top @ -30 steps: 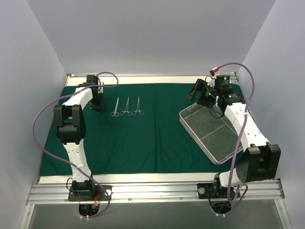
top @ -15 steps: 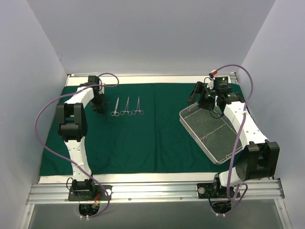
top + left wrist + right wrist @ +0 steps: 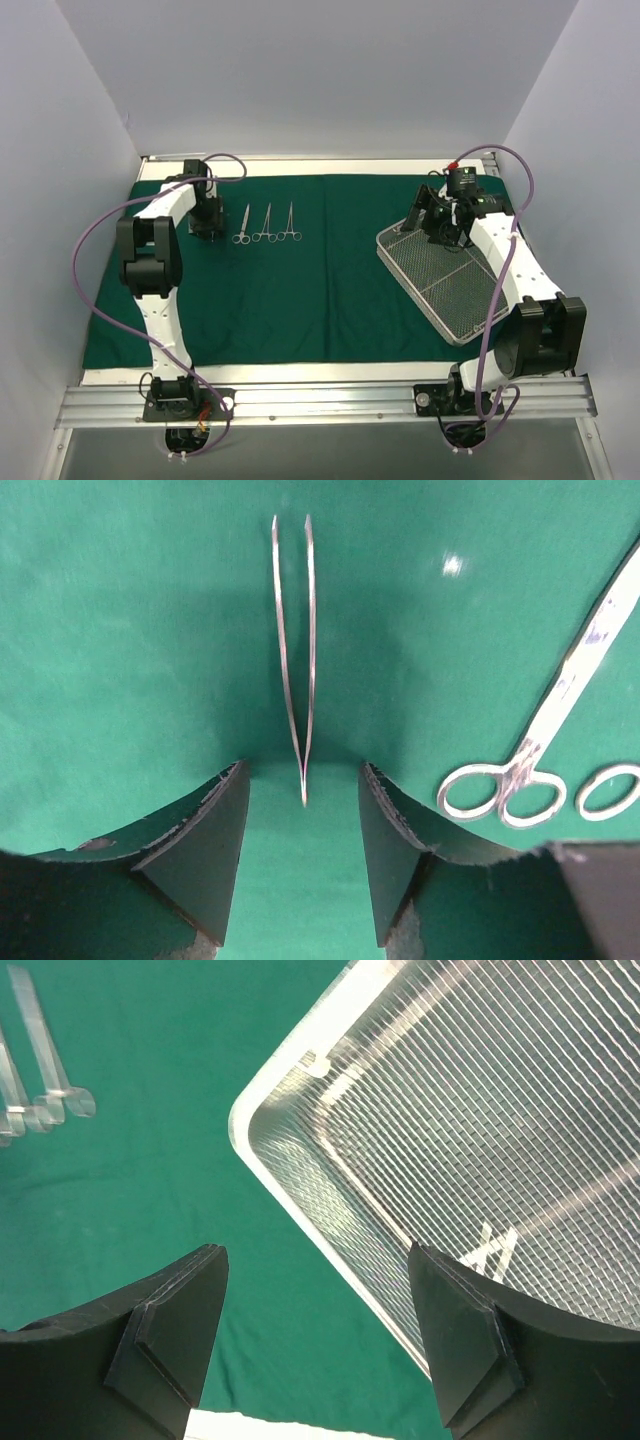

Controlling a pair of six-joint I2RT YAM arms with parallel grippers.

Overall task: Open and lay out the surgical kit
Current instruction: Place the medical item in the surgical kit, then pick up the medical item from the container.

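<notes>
The dark green cloth wrap (image 3: 320, 290) lies spread flat over the table. Three scissor-handled instruments (image 3: 265, 224) lie side by side on it at the back left. My left gripper (image 3: 208, 226) hangs just left of them, open. In the left wrist view thin silver tweezers (image 3: 294, 650) lie on the cloth, their joined end between my open left gripper (image 3: 303, 830) and touching neither finger. Scissors (image 3: 560, 710) lie to the right. The wire-mesh tray (image 3: 445, 285) sits at the right. My right gripper (image 3: 428, 222) (image 3: 315, 1330) stands open over the tray's far left corner (image 3: 250, 1130).
White walls close in the table on three sides. A bare white strip of table (image 3: 300, 372) runs along the cloth's near edge. Purple cables (image 3: 95, 230) loop off both arms. A small pale shape (image 3: 495, 1250) shows on the tray's mesh.
My left gripper has opened and let the tweezers go onto the cloth. My right gripper has dropped lower toward the tray's far left corner, still open.
</notes>
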